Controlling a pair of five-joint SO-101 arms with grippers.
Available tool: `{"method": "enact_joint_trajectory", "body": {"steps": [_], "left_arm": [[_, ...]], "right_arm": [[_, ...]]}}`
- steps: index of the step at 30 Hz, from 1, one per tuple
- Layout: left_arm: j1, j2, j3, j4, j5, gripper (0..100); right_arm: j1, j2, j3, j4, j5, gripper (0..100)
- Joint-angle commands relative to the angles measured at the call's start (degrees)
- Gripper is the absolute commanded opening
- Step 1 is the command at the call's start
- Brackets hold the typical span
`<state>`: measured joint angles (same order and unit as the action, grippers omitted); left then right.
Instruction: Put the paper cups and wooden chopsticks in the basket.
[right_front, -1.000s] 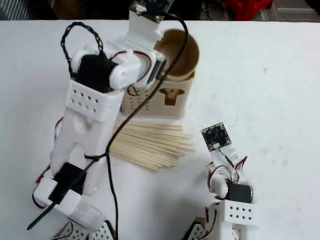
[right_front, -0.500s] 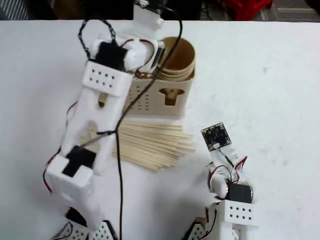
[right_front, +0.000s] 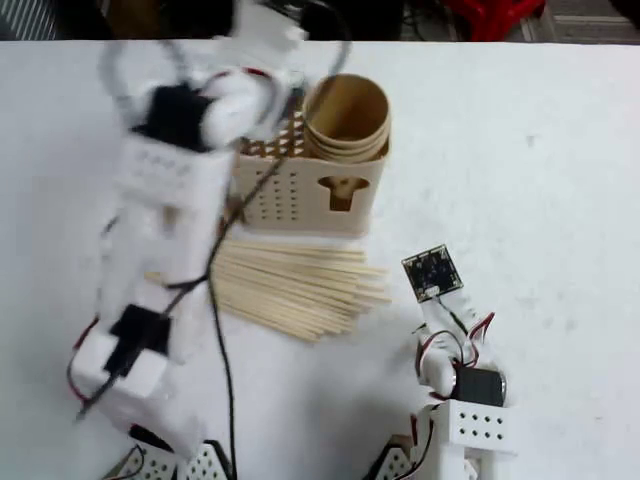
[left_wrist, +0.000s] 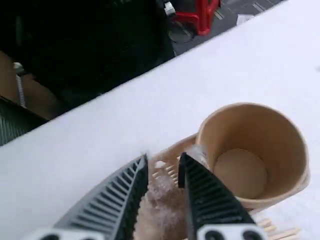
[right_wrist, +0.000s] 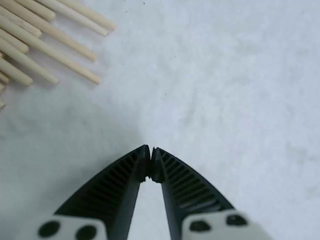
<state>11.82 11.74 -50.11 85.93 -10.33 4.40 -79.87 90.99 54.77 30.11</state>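
**Some cups nested in basket, left arm starting to move off; chopsticks not yet picked up**

Some paper cups (right_front: 346, 118) stood stacked in the basket's (right_front: 300, 200) 3 o'clock end, upright, the top one just lowered in. The wooden chopsticks (right_front: 300, 285) lay in a loose pile on the table (right_front: 540, 180), just at 6 o'clock of the basket, undisturbed. The left arm (right_front: 165, 200), which a second earlier had reached over the cups' rim, was just starting to move off toward 9 o'clock. The left gripper (left_wrist: 163, 167) was parted by a narrow gap and held nothing. So the stacked cups looked released, but one cup still lay on the table at 9 o'clock of the basket. The right gripper (right_wrist: 151, 162), pinched closed and empty, sat low over the table at 4 o'clock of the pile, its arm (right_front: 455, 370) unmoved.
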Motion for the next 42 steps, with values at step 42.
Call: {"method": "enact_joint_trajectory", "body": {"steps": [42], "left_arm": [[-29.23,-57.1,113.49,-57.67,-39.47,25]], "right_arm": [[-0.48,-0.4,-0.35,-1.1,0.0,2.1]]}}
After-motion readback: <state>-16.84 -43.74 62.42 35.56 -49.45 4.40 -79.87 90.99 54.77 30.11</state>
